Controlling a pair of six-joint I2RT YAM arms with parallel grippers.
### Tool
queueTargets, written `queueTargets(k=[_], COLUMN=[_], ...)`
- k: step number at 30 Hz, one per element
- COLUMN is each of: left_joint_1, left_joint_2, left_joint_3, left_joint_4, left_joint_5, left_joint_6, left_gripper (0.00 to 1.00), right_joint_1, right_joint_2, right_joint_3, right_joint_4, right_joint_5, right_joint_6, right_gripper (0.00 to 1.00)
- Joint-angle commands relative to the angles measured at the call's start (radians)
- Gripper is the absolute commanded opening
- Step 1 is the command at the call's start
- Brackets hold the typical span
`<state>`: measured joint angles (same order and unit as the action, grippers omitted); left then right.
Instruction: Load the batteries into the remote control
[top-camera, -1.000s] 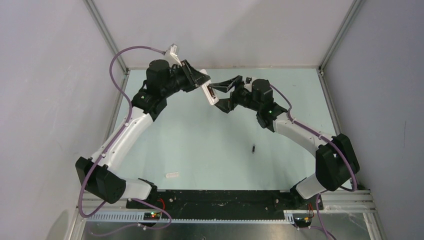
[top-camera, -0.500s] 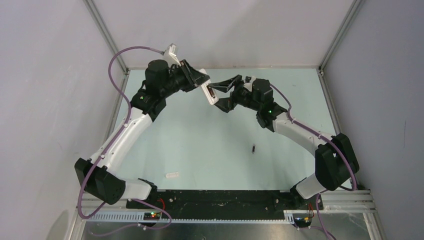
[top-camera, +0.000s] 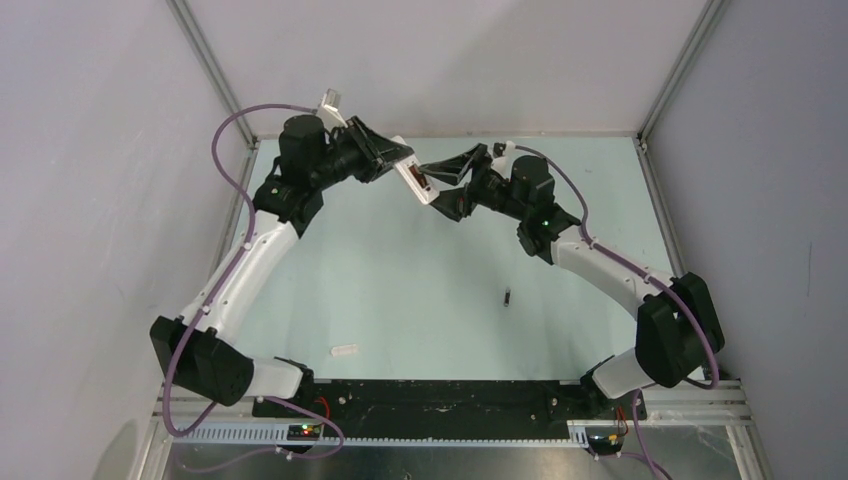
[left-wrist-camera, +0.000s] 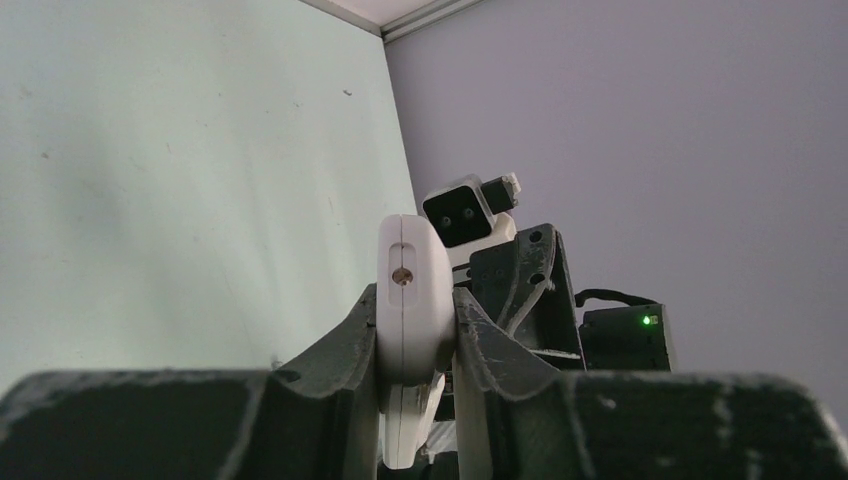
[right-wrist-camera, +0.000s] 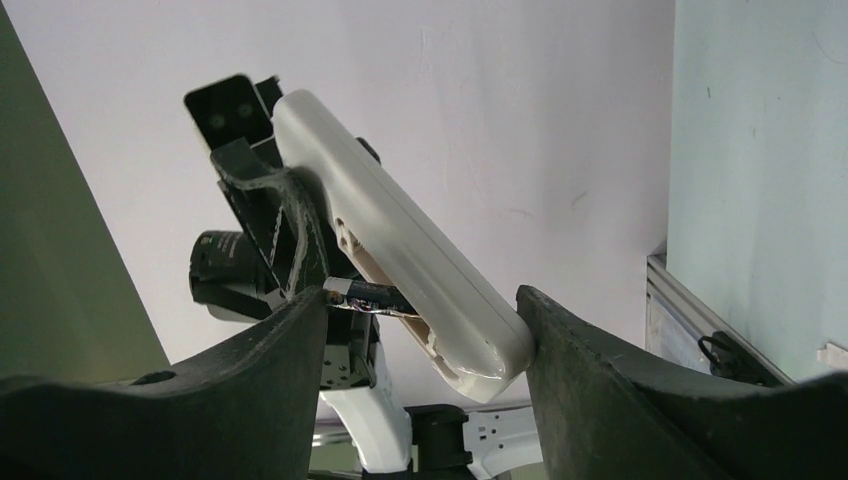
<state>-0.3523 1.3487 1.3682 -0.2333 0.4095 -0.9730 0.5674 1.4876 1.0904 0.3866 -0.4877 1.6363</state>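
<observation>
The white remote control (left-wrist-camera: 410, 290) is held up in the air near the back wall, my left gripper (left-wrist-camera: 412, 300) shut on its sides. In the right wrist view the remote (right-wrist-camera: 400, 240) slants down to the right, its recess facing down-left. One dark battery (right-wrist-camera: 368, 293) pokes out of that recess at an angle. My right gripper (right-wrist-camera: 425, 300) spans both: the left finger touches the battery's free end, and the right finger (right-wrist-camera: 560, 340) rests against the remote's lower end. A second battery (top-camera: 507, 297) lies on the table.
A small white cover strip (top-camera: 343, 351) lies near the front left of the table. The back wall and metal corner posts (top-camera: 215, 70) stand close behind both wrists. The arms' bases sit on the black rail (top-camera: 440, 400) at the near edge.
Both wrists have shifted slightly up and toward the back wall, with the remote still between them. The right jaws have closed in a little.
</observation>
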Motion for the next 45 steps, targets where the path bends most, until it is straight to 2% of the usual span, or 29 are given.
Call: queueTargets(k=[1, 10, 22, 34, 45], left_joint_1=[-0.017, -0.02, -0.021, -0.008, 0.007], left_joint_2=[-0.015, -0.036, -0.064, -0.055, -0.06], left_joint_3=[0.087, 0.089, 0.052, 0.061, 0.065], left_joint_4=[0.049, 0.048, 0.049, 0.049, 0.051], left_joint_5=[0.199, 0.232, 0.208, 0.205, 0.235], left_joint_6=[-0.161, -0.158, -0.124, -0.183, -0.263], left_gripper=[0.0, 0.0, 0.0, 0.0, 0.0], right_joint_1=[-0.008, -0.012, -0.018, -0.02, -0.016], right_joint_2=[0.0, 0.007, 0.006, -0.031, -0.07], right_joint_3=[0.006, 0.006, 0.006, 0.005, 0.005], right_joint_4=[-0.027, -0.072, -0.113, -0.203, -0.256], right_joint_5=[0.015, 0.03, 0.048, 0.066, 0.134], right_joint_6=[-0.093, -0.141, -0.169, -0.427, -0.599], right_gripper=[0.57, 0.57, 0.55, 0.57, 0.57])
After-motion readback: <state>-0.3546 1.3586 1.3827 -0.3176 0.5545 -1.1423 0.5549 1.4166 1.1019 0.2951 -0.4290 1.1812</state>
